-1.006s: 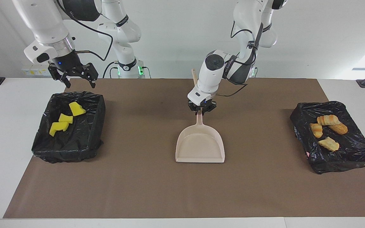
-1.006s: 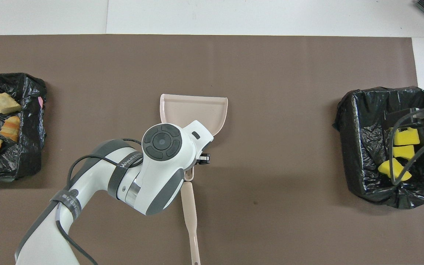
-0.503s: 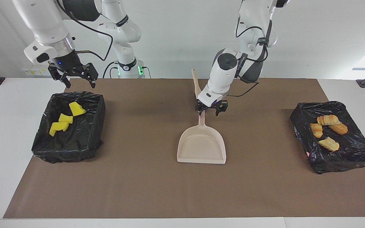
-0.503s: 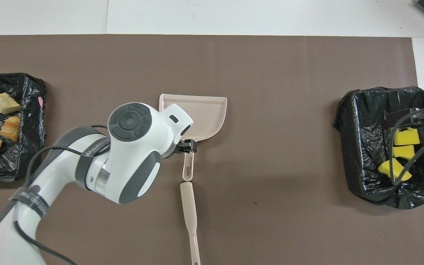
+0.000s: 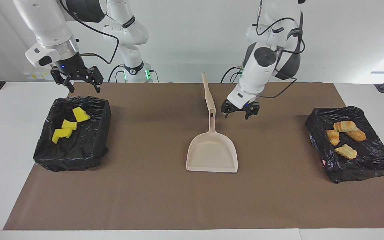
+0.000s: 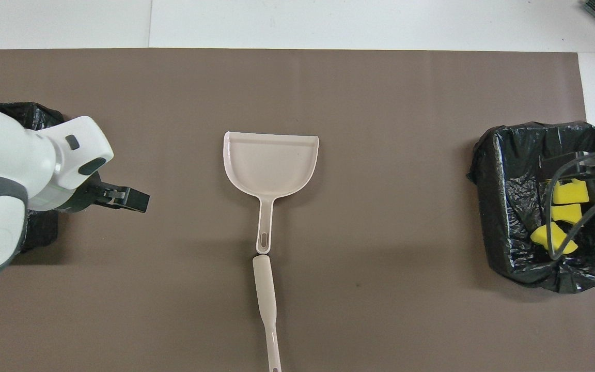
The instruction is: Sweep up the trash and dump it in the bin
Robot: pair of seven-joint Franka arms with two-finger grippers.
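Three yellow chunks of trash lie in the black-lined bin at the right arm's end. Several golden-brown pieces of trash lie in the other black-lined bin at the left arm's end. The beige dustpan lies flat mid-mat, with nothing in it. My left gripper hangs open and holds nothing, over the mat between the dustpan's handle and the bread bin. My right gripper waits open high up by the yellow bin.
A beige long-handled sweeper lies on the brown mat, end to end with the dustpan's handle and nearer to the robots. In the overhead view my left arm covers most of the bread bin.
My left gripper opened off the dustpan's handle, rose and swung toward the left arm's end of the table. The dustpan stays on the mat. The right arm has not moved.
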